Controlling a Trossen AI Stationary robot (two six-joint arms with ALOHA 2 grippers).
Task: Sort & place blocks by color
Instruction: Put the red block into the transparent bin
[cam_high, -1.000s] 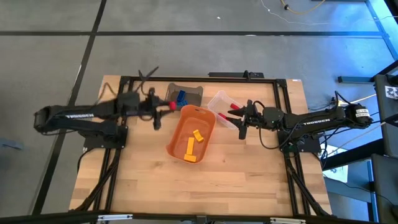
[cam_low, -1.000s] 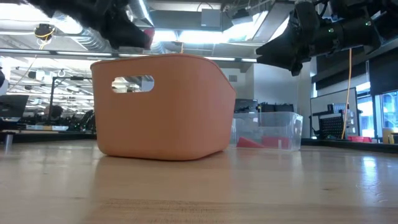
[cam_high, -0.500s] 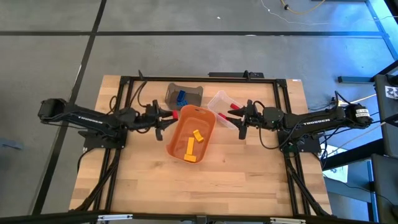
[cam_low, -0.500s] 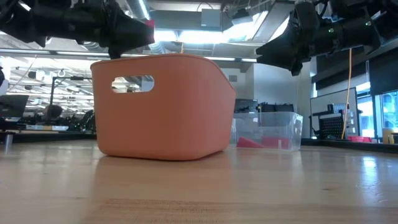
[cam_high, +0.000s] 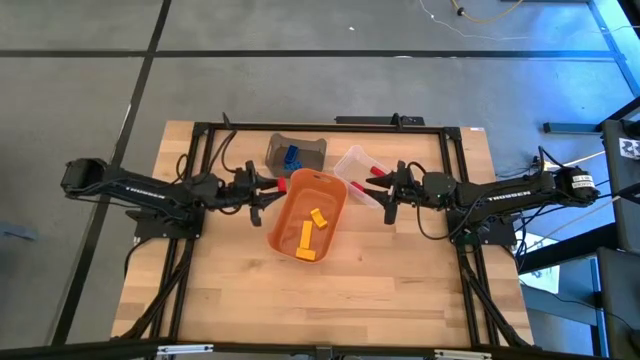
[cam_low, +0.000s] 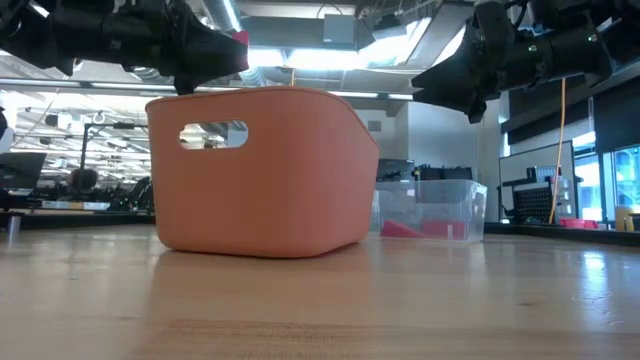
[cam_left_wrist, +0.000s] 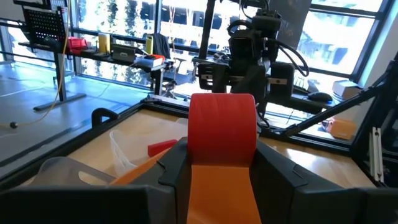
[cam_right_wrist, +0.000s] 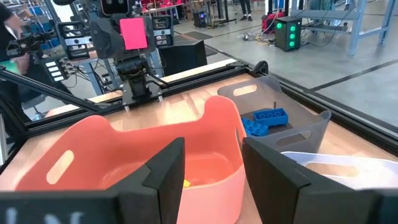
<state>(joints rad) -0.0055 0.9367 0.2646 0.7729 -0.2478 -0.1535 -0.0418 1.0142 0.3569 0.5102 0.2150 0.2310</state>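
A red block (cam_left_wrist: 222, 124) sits between the fingers of my left gripper (cam_high: 274, 186), just at the left rim of the orange tub (cam_high: 307, 200) and above it. Three yellow blocks (cam_high: 306, 236) lie in the tub. Blue blocks (cam_high: 291, 156) lie in the grey bin (cam_high: 312, 148) at the far side. Red blocks (cam_high: 377, 172) lie in the clear bin (cam_high: 352, 160). My right gripper (cam_high: 386, 190) hangs open with nothing in it over the clear bin, beside the tub's right rim. My left gripper pinches the red block's two opposite sides (cam_left_wrist: 193, 143) between its two fingers (cam_left_wrist: 174, 168). The fingers lie about level and come from the table's left. The block is lifted clear, above the height of the tub's rim (cam_low: 240, 95).
The tub, the grey bin and the clear bin stand close together in the middle of the wooden table (cam_high: 230, 300), between the two arms. A black frame (cam_high: 330, 125) runs round the far part of the table. Bare wood lies toward the near edge.
My left gripper has come down and a little toward the near edge, tipping up to about level, with the red block still held. It came to rest at the tub's left rim and has kept still for the last half second.
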